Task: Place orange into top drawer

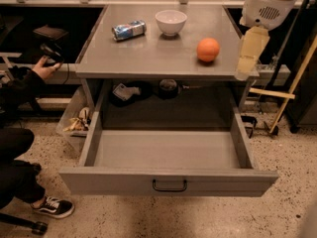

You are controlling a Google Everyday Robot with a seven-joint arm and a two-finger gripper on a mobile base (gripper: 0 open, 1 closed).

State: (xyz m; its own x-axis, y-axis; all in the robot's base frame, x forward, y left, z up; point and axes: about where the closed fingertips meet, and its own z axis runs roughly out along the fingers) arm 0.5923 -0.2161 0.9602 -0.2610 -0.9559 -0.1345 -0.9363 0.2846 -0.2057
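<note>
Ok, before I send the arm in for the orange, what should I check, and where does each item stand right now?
1. Wide grey top drawer pulled out: ok.
2. Small round orange fruit free to grasp: ok, it sits on the grey tabletop, apart from the white bowl.
3. Tool near the orange: ok, it hangs at the tabletop's right edge, not touching the fruit.
4. Orange in the tool: not ok, not yet grasped.
5. Seated person's hand away from the drawer: ok, it is off to the left.

Pincer (243, 67) at table (148, 58) right edge blurred; arm (267, 4) cropped above; shelf clutter (130, 92) perhaps tools.
</note>
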